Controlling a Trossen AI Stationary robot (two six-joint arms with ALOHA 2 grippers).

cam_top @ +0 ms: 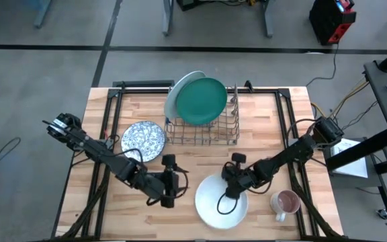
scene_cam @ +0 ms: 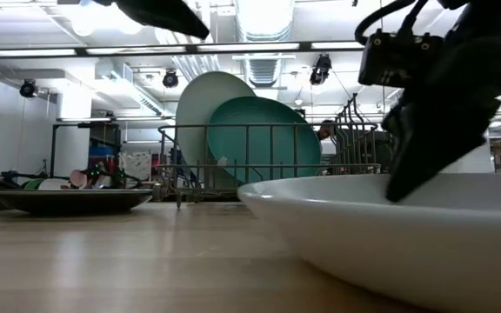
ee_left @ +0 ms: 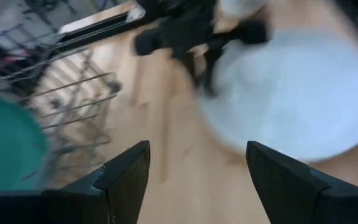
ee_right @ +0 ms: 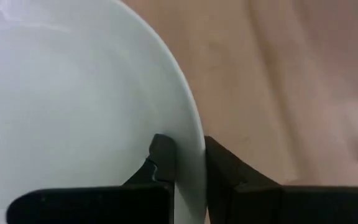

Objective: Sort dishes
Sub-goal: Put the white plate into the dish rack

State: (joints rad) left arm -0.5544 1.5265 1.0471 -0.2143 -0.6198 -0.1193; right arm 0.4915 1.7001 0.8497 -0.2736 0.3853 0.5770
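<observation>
So the white plate sits at the table's 6 o'clock, right gripper pinched on its rim. Mint plate and teal plate already stand in the wire rack at 12. Speckled dish still lies flat at 9. Left gripper is empty, fingers spread, near 7. Roughly halfway, I'd say.

The right gripper reaches low from the right, wrist angled down, its fingers pinched close either side of a rim. The left gripper hovers nearby, fingers spread wide, holding nothing.
</observation>
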